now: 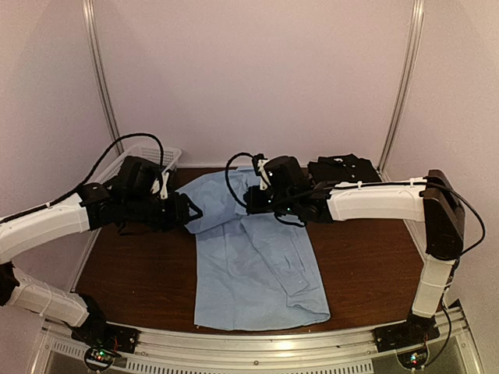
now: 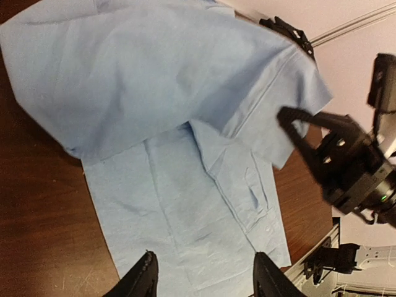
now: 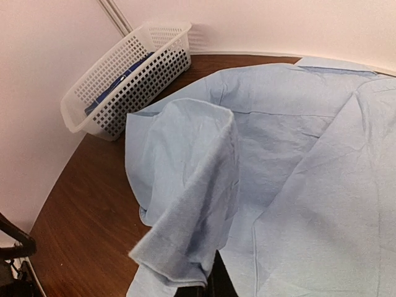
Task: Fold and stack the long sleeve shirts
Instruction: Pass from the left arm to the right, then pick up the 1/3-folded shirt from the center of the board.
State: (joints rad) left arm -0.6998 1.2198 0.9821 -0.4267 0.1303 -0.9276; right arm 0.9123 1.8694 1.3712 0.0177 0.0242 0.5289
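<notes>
A light blue long sleeve shirt [image 1: 257,265] lies spread on the brown table, its upper part bunched and lifted. My right gripper [image 1: 248,199] is shut on a fold of its sleeve, and in the right wrist view the cloth [image 3: 185,210] drapes over the jaws [image 3: 207,289] and partly hides them. My left gripper [image 1: 191,212] hovers at the shirt's left side. Its fingers [image 2: 145,281] stand open with nothing between them, above the flat blue fabric [image 2: 185,210]. A folded black shirt [image 1: 343,167] rests at the back right.
A white mesh basket [image 1: 152,156] stands at the back left corner with something blue inside [image 3: 114,90]. Bare table [image 1: 374,265] shows to the right of the shirt and on its left [image 1: 132,265]. Walls close in the back and sides.
</notes>
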